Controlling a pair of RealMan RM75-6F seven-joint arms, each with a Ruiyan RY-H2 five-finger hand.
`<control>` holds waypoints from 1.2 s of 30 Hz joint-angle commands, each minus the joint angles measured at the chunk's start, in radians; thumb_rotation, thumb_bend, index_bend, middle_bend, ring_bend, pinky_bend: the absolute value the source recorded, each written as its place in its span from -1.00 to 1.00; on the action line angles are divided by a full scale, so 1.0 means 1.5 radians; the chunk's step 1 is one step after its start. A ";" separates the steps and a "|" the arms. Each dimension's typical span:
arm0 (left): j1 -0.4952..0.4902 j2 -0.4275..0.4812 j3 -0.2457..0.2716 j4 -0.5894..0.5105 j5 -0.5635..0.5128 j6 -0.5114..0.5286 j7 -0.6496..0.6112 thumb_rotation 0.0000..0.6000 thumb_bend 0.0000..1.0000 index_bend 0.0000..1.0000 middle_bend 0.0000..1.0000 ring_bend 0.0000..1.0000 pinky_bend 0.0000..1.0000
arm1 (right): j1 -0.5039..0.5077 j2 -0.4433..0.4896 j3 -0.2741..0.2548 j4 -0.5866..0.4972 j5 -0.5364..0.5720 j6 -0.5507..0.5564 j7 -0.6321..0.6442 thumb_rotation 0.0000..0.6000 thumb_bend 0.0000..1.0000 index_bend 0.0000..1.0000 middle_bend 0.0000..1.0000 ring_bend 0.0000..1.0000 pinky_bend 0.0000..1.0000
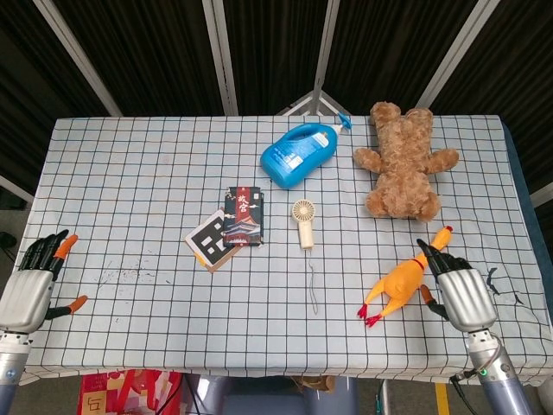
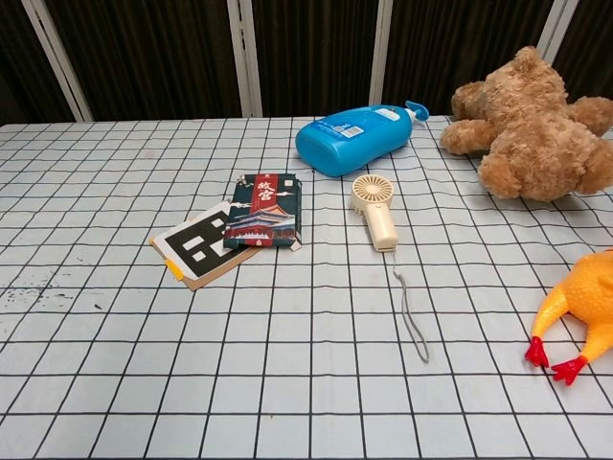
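In the head view my right hand (image 1: 455, 292) hovers at the table's near right, fingers apart and holding nothing. Its fingertips (image 1: 429, 256) are right beside the neck of a yellow rubber chicken (image 1: 399, 283), which lies on the checked cloth with its red feet toward the near edge; whether they touch it is unclear. My left hand (image 1: 28, 290) hovers at the near left corner, fingers spread, empty, far from every object. Neither hand shows in the chest view, where the rubber chicken (image 2: 580, 305) lies at the right edge.
A brown teddy bear (image 1: 404, 162) lies at the far right and a blue bottle (image 1: 298, 154) on its side behind the middle. A cream hand fan (image 1: 303, 221) with a cord, a dark printed box (image 1: 243, 216) and a QR-patterned card (image 1: 206, 242) lie mid-table.
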 commanded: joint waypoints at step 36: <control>-0.012 0.031 -0.006 -0.008 -0.034 -0.044 -0.062 1.00 -0.83 -1.00 -1.00 -1.00 -1.00 | 0.340 -0.358 0.120 0.193 0.436 -0.293 -0.268 1.00 0.48 -1.00 0.58 0.79 0.85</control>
